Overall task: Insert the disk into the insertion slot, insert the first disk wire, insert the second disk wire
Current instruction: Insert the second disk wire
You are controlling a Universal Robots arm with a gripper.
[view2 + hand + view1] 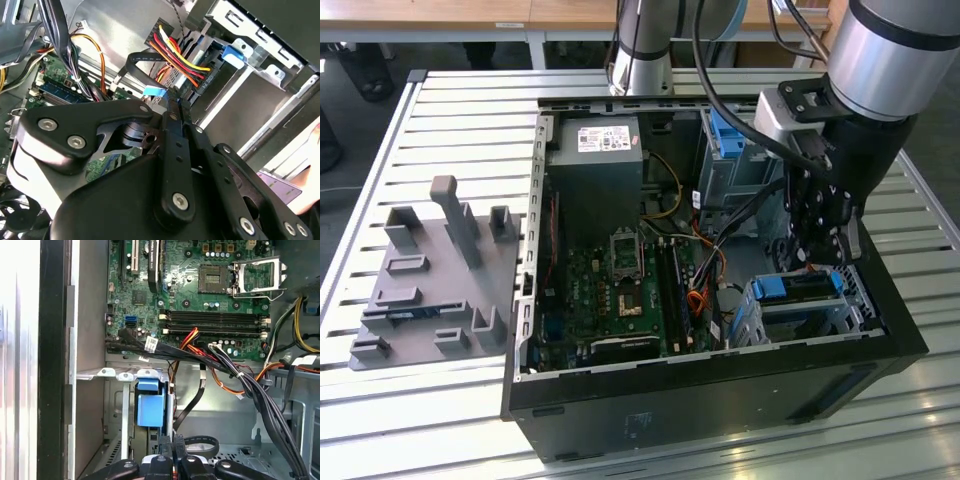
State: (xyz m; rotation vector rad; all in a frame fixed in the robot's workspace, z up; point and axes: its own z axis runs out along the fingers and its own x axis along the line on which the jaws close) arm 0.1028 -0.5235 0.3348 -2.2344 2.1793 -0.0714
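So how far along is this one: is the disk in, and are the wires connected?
Done: the disk, in its blue carrier, already sits in the insertion slot. In hand: the claw is at the drive's end, beside the red, yellow and black wire bundle that reaches it. Whether either wire is fully seated cannot be told, so both wire steps stay unconfirmed.

You'll find no print you can read anywhere here. The power supply (594,170), far in the case toward the exterior view's left, carries a white label (605,139) with dark lines too small to make out. A white tag (151,344) on the cable bundle in the first wrist view is just as illegible.
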